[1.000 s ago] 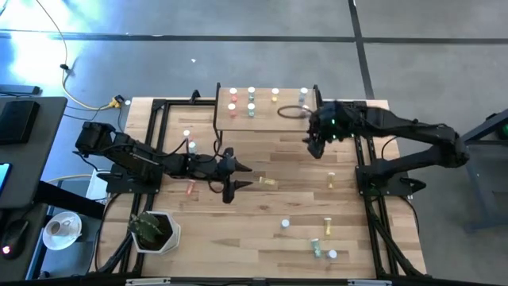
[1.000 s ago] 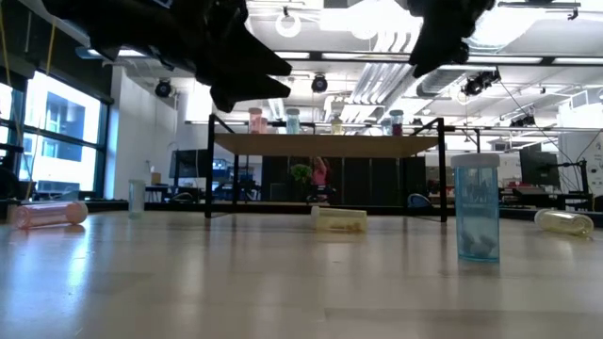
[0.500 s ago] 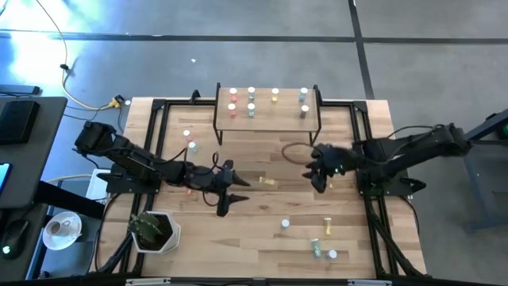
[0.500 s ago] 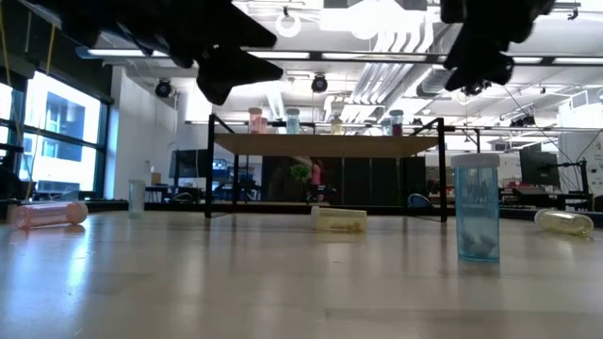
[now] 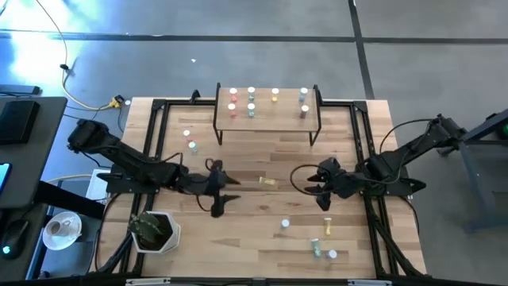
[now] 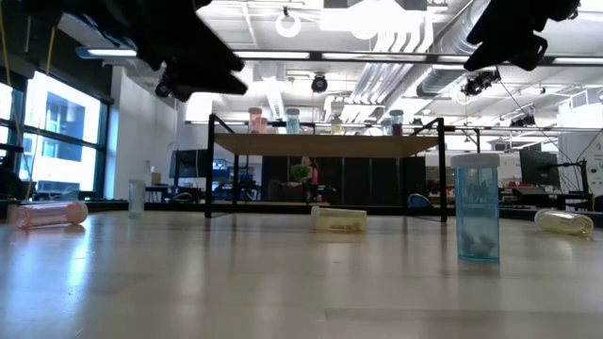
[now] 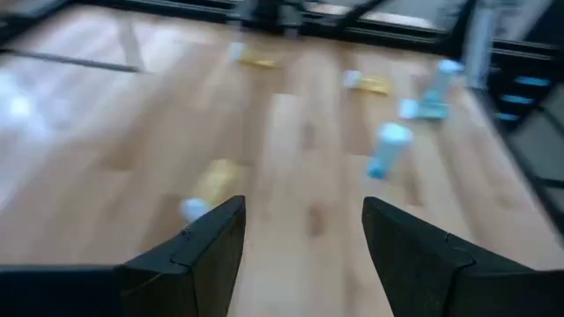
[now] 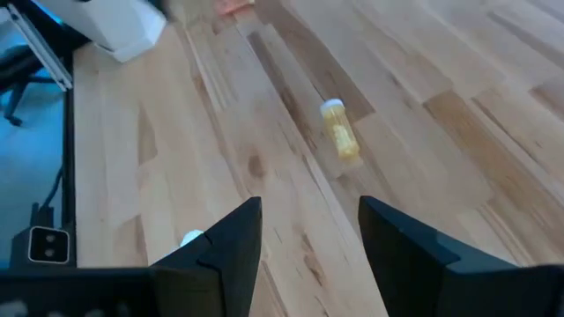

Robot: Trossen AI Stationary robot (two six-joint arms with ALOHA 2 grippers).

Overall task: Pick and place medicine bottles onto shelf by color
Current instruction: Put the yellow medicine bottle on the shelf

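Both tools are seen spread and empty: the left tool (image 5: pixel 219 196) and the right tool (image 5: pixel 321 184) hang over the middle of the surface (image 5: pixel 262 230). Between them a yellow bottle (image 5: pixel 268 182) lies on its side, its long axis running roughly left to right across the surface; the cap end cannot be told from above. A roll away is judged likely if one finger meets it first. Several bottles are stood on the shelf (image 5: pixel 267 119).
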